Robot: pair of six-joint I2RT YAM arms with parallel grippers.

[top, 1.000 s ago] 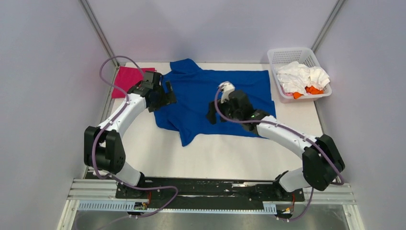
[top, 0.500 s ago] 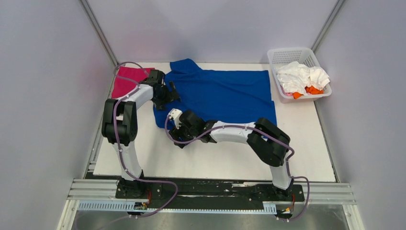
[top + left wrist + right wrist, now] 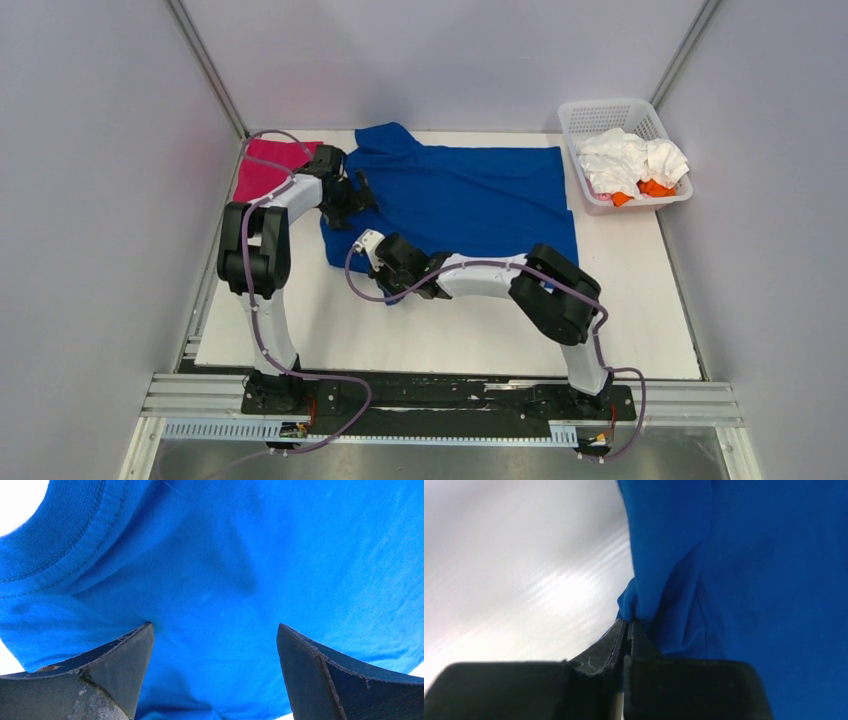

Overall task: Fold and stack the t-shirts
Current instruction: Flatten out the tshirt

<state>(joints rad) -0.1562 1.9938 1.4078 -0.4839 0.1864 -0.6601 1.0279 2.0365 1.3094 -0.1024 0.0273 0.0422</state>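
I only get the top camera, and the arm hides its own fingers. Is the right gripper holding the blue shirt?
Observer: Yes. In the right wrist view the right gripper is shut on a small bunched bit of the blue t-shirt at its edge.
Operator: Is the left one holding it too?
Observer: No. The left wrist view shows the left gripper wide open, with blue cloth showing between its fingers.
Operator: Which part of the shirt is it at?
Observer: Near the neck. The ribbed collar shows at the upper left of that view.
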